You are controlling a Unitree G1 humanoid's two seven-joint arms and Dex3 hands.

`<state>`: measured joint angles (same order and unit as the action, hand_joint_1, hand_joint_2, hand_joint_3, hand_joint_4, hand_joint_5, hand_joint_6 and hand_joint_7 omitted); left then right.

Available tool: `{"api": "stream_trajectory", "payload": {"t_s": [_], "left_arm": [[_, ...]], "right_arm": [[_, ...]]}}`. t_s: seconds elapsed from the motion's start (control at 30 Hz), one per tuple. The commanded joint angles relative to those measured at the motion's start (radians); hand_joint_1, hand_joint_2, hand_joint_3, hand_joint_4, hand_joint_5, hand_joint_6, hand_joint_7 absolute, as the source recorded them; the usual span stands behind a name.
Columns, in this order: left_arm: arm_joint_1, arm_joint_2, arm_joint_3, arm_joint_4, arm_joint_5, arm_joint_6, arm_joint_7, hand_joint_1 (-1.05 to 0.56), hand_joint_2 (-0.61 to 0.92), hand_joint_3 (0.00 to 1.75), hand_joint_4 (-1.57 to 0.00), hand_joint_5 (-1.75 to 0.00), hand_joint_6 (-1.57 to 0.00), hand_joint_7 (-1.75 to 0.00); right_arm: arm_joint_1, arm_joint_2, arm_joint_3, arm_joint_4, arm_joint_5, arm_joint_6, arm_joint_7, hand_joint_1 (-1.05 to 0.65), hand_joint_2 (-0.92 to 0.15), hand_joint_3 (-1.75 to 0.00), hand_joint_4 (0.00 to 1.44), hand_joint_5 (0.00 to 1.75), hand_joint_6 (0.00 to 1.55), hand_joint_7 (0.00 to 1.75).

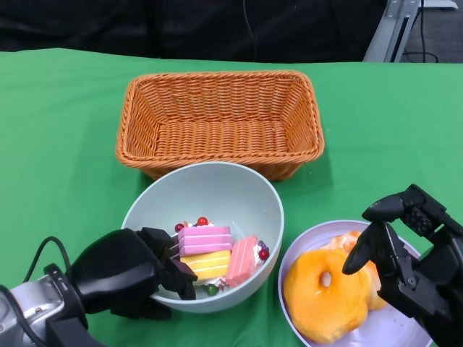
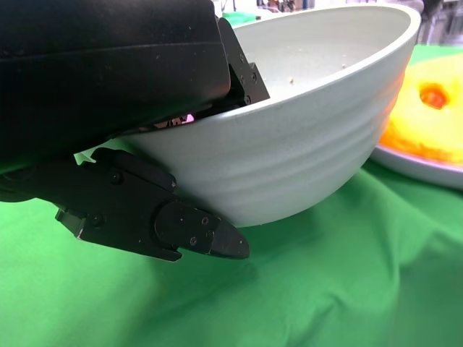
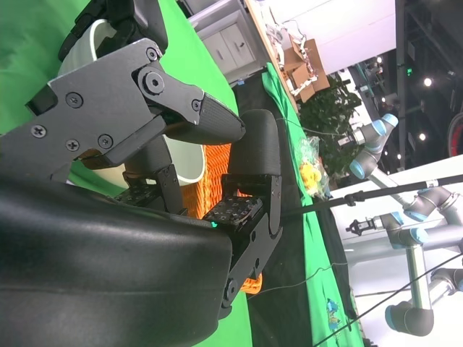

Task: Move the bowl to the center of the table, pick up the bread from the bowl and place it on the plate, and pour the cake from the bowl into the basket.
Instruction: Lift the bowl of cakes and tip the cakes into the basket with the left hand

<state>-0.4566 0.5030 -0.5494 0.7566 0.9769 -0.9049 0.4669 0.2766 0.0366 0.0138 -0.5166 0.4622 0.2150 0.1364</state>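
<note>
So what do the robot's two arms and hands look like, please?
Both hands are black and many-fingered. The left hand has a rounded glossy shell on a silver forearm, with a black cable looping beside it. The right hand shows angular plates with visible screws.

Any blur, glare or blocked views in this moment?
Head view: evenly lit and sharp; bowl, basket and bread all read clearly. Right wrist view: the right hand fills most of the picture, and bright lights glare in the room behind. Left wrist view: the left hand is dark over the bowl's rim, but its finger joints and screws show clearly; the plate is slightly soft.
</note>
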Motion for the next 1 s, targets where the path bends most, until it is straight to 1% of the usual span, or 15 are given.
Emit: {"api": "stream_trajectory", "payload": {"t_s": [0.03, 0.13, 0.17, 0.3, 0.43, 0.6, 0.63, 0.67, 0.7, 0.73, 0.8, 0.87, 1.0], "left_arm": [[0.016, 0.028, 0.021, -0.003, -0.055, -0.076, 0.043, -0.27, 0.92, 0.20, -0.65, -1.69, -0.73, -1.15], [0.025, 0.048, 0.050, -0.020, -0.098, -0.144, 0.058, -0.25, 0.92, 0.24, -0.70, -1.64, -0.75, -1.12], [0.035, 0.064, 0.068, -0.043, -0.117, -0.169, 0.056, -0.25, 0.92, 0.26, -0.71, -1.65, -0.75, -1.13], [0.077, 0.114, 0.136, -0.131, -0.174, -0.235, 0.034, -0.25, 0.92, 0.31, -0.70, -1.73, -0.67, -1.30], [0.128, 0.163, 0.206, -0.209, -0.297, -0.296, -0.033, -0.24, 0.90, 0.32, -0.73, -1.75, -0.67, -1.36], [0.167, 0.215, 0.248, -0.278, -0.494, -0.331, -0.181, -0.22, 0.87, 0.37, -0.72, -1.75, -0.70, -1.32], [0.171, 0.217, 0.254, -0.288, -0.523, -0.331, -0.209, -0.22, 0.80, 0.49, -0.72, -1.74, -0.71, -1.32], [0.173, 0.221, 0.258, -0.304, -0.564, -0.323, -0.243, -0.22, 0.69, 0.69, -0.72, -1.74, -0.72, -1.31], [0.176, 0.222, 0.262, -0.316, -0.596, -0.316, -0.272, -0.23, 0.63, 0.81, -0.72, -1.73, -0.73, -1.31], [0.180, 0.221, 0.267, -0.326, -0.621, -0.310, -0.298, -0.23, 0.59, 0.87, -0.73, -1.72, -0.73, -1.32], [0.167, 0.217, 0.232, -0.368, -0.793, -0.239, -0.407, -0.20, 0.55, 0.98, -0.73, -1.71, -0.73, -1.35], [0.150, 0.195, 0.212, -0.418, -0.945, -0.141, -0.513, -0.16, 0.54, 1.05, -0.72, -1.70, -0.72, -1.38], [0.109, 0.129, 0.233, -0.480, -1.107, 0.019, -0.678, -0.10, 0.56, 1.06, -0.67, -1.71, -0.68, -1.40]], "right_arm": [[0.004, 0.000, 0.000, 0.011, -0.007, -0.024, 0.009, -0.22, -0.59, -1.03, 0.73, 1.68, 0.66, 1.42], [0.002, 0.001, 0.000, 0.020, -0.006, -0.031, 0.014, -0.22, -0.59, -1.03, 0.73, 1.67, 0.66, 1.41], [0.002, 0.002, 0.000, 0.022, -0.007, -0.032, 0.014, -0.22, -0.59, -1.03, 0.73, 1.67, 0.67, 1.41], [0.000, 0.001, -0.001, 0.028, -0.005, -0.032, 0.015, -0.22, -0.60, -1.02, 0.73, 1.67, 0.67, 1.40], [-0.004, 0.004, -0.002, 0.036, -0.006, -0.033, 0.013, -0.21, -0.60, -1.02, 0.74, 1.66, 0.68, 1.39], [-0.008, -0.002, -0.005, 0.041, 0.006, -0.024, 0.027, -0.20, -0.59, -1.05, 0.71, 1.70, 0.66, 1.41], [-0.008, -0.002, -0.005, 0.041, 0.006, -0.023, 0.028, -0.20, -0.59, -1.05, 0.71, 1.70, 0.66, 1.41], [-0.008, -0.001, -0.005, 0.043, 0.004, -0.024, 0.028, -0.20, -0.58, -1.05, 0.71, 1.70, 0.66, 1.41], [-0.008, 0.000, -0.005, 0.044, 0.003, -0.024, 0.027, -0.20, -0.58, -1.06, 0.71, 1.70, 0.66, 1.41], [-0.008, 0.000, -0.004, 0.045, 0.002, -0.025, 0.027, -0.20, -0.57, -1.07, 0.71, 1.70, 0.66, 1.41], [-0.007, -0.005, 0.001, 0.043, -0.004, -0.019, 0.028, -0.21, -0.56, -1.08, 0.71, 1.70, 0.66, 1.41], [-0.006, -0.005, 0.006, 0.047, -0.002, -0.020, 0.035, -0.21, -0.54, -1.09, 0.71, 1.71, 0.65, 1.42], [0.000, -0.008, 0.026, 0.060, -0.020, -0.037, 0.055, -0.21, -0.53, -1.11, 0.70, 1.72, 0.64, 1.43]]}}
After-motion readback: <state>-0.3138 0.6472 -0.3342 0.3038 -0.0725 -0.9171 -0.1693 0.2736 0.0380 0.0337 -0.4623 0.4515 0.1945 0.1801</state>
